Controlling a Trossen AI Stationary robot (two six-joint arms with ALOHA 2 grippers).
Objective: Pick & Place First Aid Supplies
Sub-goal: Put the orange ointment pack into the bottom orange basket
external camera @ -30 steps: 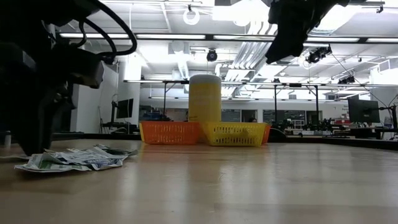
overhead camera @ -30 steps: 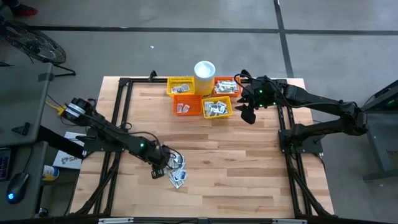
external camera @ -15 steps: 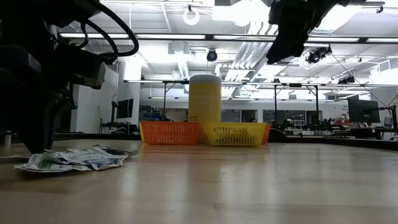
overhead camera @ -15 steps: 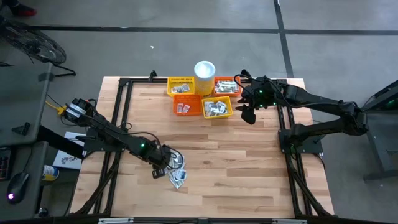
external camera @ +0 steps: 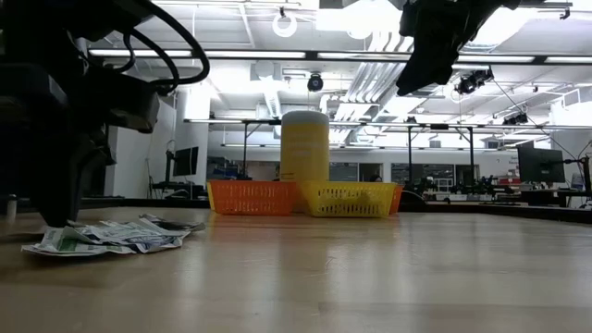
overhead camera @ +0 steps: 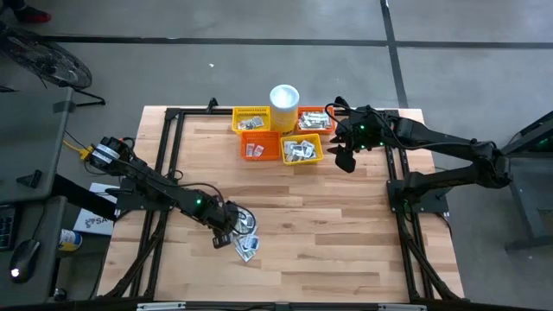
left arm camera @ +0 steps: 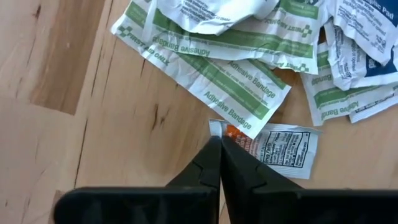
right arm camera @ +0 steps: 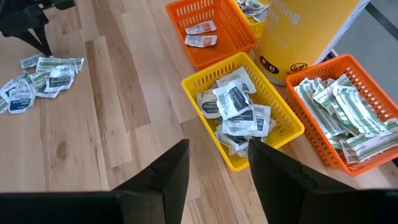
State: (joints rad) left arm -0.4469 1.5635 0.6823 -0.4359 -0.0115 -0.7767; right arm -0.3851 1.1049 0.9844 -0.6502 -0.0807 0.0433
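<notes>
The first aid supplies lie as a loose pile of white and green-printed sachets (overhead camera: pixel 247 235) flat on the wooden table's near left part, also seen in the low view (external camera: pixel 106 237). My left gripper (overhead camera: pixel 226 235) points down at the pile's left edge, shut at the corner of a small white sachet with orange print (left arm camera: pixel 280 149). My right gripper (overhead camera: pixel 346 157) hangs open above the table beside the baskets, holding nothing (right arm camera: pixel 217 163). My left gripper comes from above, pointing down, and its two shut fingertips (left arm camera: pixel 214 149) meet at the corner of the small white sachet (left arm camera: pixel 221 129). The fingertips hide how much of the corner lies between them. The sachet lies flat on the table under a green bandage packet.
Several mesh baskets stand at the far middle: yellow (overhead camera: pixel 251 119), orange (overhead camera: pixel 259 147), yellow (overhead camera: pixel 301 149) and orange (overhead camera: pixel 313 119), all holding packets. A yellow canister with a white lid (overhead camera: pixel 284 100) stands among them. Bare wood lies between pile and baskets.
My left gripper has shut its fingers at the pile's left edge, staying in place. The pile has not visibly moved.
</notes>
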